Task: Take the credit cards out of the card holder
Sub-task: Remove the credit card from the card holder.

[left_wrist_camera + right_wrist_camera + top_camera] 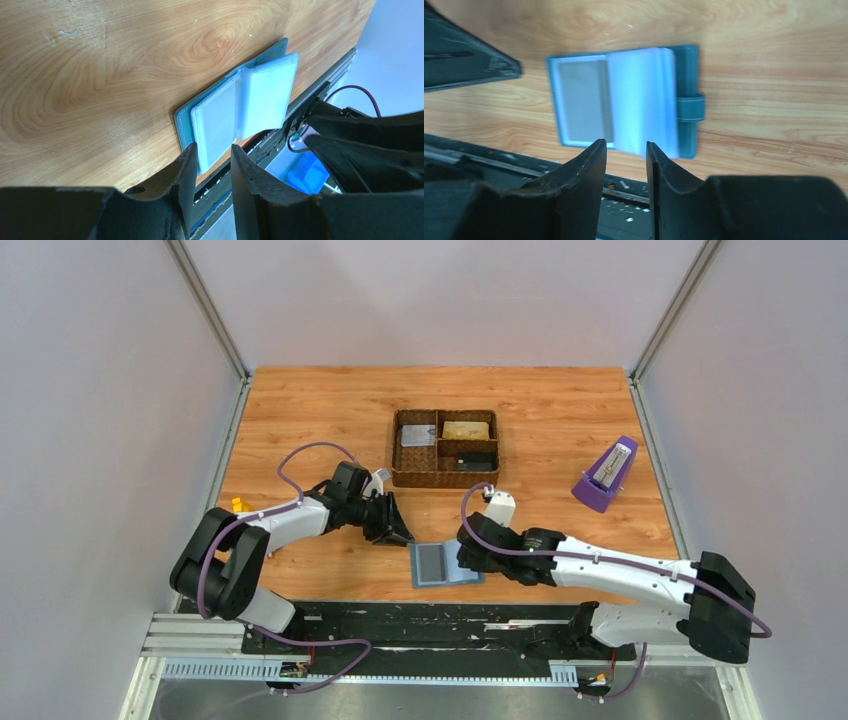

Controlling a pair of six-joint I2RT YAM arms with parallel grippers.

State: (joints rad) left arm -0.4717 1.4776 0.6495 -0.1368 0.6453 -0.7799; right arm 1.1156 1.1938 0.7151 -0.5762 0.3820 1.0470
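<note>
Top view: the card holder (440, 563) lies open and flat by the table's (560, 400) near edge. Its long axis runs side to side, with bare wood behind it up to the woven tray (445, 480).

Left wrist view: the left gripper (212, 150) is parted and holds nothing, just short of the card holder's (240, 110) corner.

Right wrist view: the right gripper (626, 145) is also parted and empty, at its near edge.

A brown woven tray (445, 478) sits left of a purple metronome (606, 480), possibly a yellow block (238, 504) farther left.
</note>
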